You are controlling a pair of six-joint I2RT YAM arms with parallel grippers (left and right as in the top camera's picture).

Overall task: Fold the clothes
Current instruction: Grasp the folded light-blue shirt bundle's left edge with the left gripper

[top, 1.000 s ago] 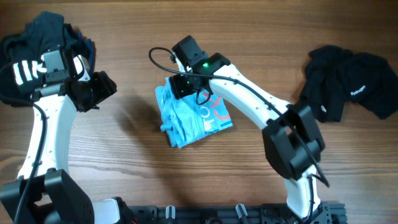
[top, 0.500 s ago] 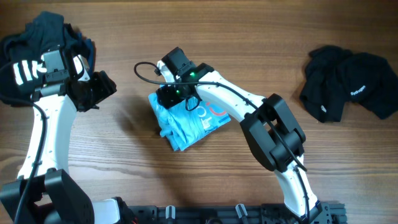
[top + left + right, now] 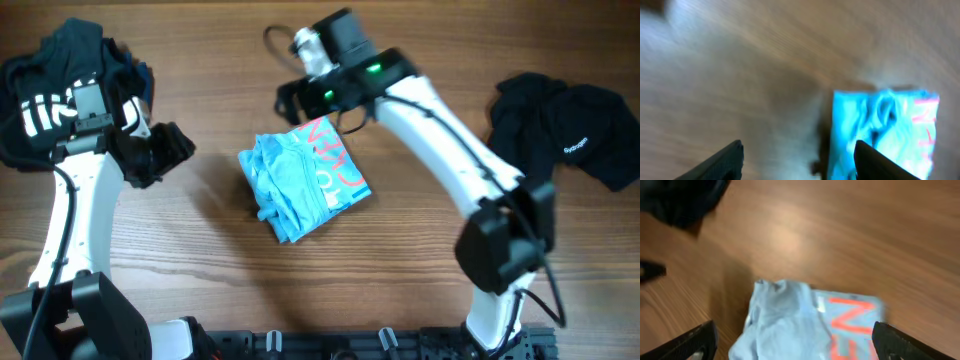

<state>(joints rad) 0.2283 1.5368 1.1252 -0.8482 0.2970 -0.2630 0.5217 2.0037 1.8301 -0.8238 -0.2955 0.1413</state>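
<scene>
A folded light-blue shirt with red lettering (image 3: 305,178) lies on the wooden table near the middle. It also shows in the left wrist view (image 3: 885,132) and the right wrist view (image 3: 810,322). My right gripper (image 3: 297,103) is open and empty, raised just behind the shirt's far edge. My left gripper (image 3: 172,155) is open and empty, left of the shirt with a gap between them. A dark pile with white stripes (image 3: 60,80) lies at the far left. A black garment (image 3: 565,130) lies at the right.
The wooden table (image 3: 200,260) has bare room in front of and around the blue shirt. The right arm (image 3: 450,150) stretches across the middle right. A black rail (image 3: 350,345) runs along the front edge.
My right gripper has let go of the blue shirt and lifted back toward the far side. The shirt lies flatter, its red lettering showing. The left arm has barely moved.
</scene>
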